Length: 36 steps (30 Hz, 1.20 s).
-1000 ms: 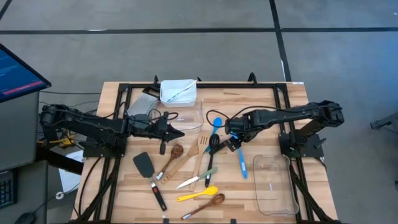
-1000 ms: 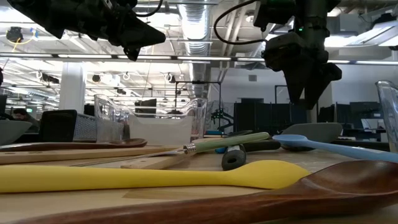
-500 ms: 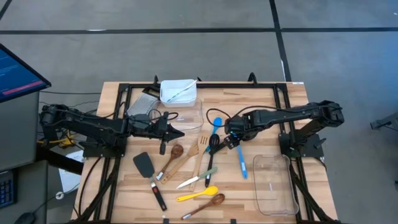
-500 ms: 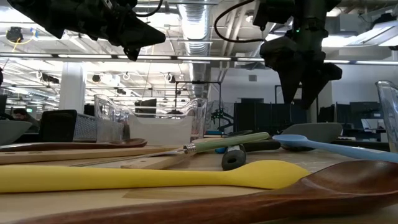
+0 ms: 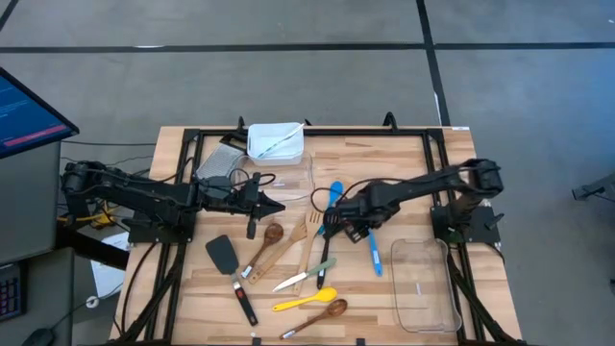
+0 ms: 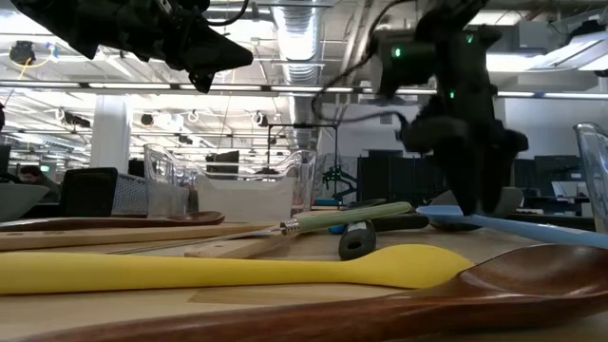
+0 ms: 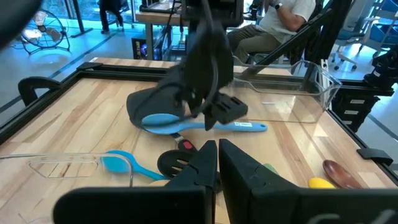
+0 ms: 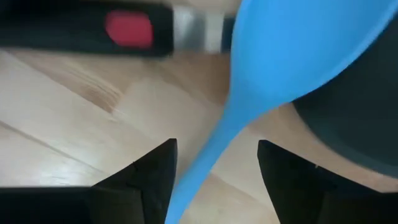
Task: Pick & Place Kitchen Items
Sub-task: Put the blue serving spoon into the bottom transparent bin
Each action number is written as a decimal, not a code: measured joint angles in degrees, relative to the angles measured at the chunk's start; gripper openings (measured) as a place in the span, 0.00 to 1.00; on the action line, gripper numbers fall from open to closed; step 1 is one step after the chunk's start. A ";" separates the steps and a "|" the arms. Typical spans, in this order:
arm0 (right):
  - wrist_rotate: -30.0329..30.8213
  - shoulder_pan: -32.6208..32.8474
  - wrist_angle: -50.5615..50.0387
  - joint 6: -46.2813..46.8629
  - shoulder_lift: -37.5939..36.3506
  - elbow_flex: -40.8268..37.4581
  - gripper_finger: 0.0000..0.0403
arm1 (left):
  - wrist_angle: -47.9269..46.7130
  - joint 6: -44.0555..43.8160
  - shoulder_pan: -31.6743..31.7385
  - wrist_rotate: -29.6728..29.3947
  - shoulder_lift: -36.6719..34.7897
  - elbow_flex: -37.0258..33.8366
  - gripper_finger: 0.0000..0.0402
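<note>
The blue spoon [image 5: 370, 245] lies on the wooden table [image 5: 404, 154] just beside the empty clear tub [image 5: 423, 286] at the table's near right corner. Its long axis runs alongside the tub's long side, handle toward the near table edge, bowl pointing away toward the middle of the table. In the right wrist view the blue spoon [image 8: 273, 68] has its neck passing between the two dark fingers [image 8: 146, 171], which stand well apart on either side of it without pressing it — the right gripper [image 5: 348, 219] is spread wide and holds nothing. It hangs low over the spoon's bowl end, on the side away from that tub.

A second blue spoon [image 5: 333, 195] and a black slotted spatula [image 5: 327, 235] lie just beyond the gripper, farther from the tub, both roughly parallel to the first spoon. Still farther from the tub lie a wooden slotted turner [image 5: 306, 235], a wooden spoon [image 5: 265, 246], a black spatula [image 5: 223, 256], a small knife [image 5: 306, 276], a yellow spoon [image 5: 303, 302] and another wooden spoon [image 5: 317, 317].

A second clear tub [image 5: 288, 178] sits well across the table from the empty one; I cannot tell what it holds. A white container [image 5: 276, 141] behind it holds a slim pale utensil.

The left gripper [image 5: 274, 205] hovers clenched shut and empty by that far clear tub — well apart from the empty one.
</note>
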 joint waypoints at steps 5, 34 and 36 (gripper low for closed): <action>-0.82 0.15 0.65 -3.82 3.90 0.02 0.51 | 0.02 0.01 0.00 0.00 0.00 0.00 0.01; -1.92 0.11 0.75 -3.14 6.07 1.84 0.16 | 0.00 0.42 0.00 -0.02 -0.02 0.00 0.01; -1.91 0.11 0.68 -3.13 6.07 1.87 0.15 | 0.00 0.40 0.00 0.00 -0.02 0.00 0.01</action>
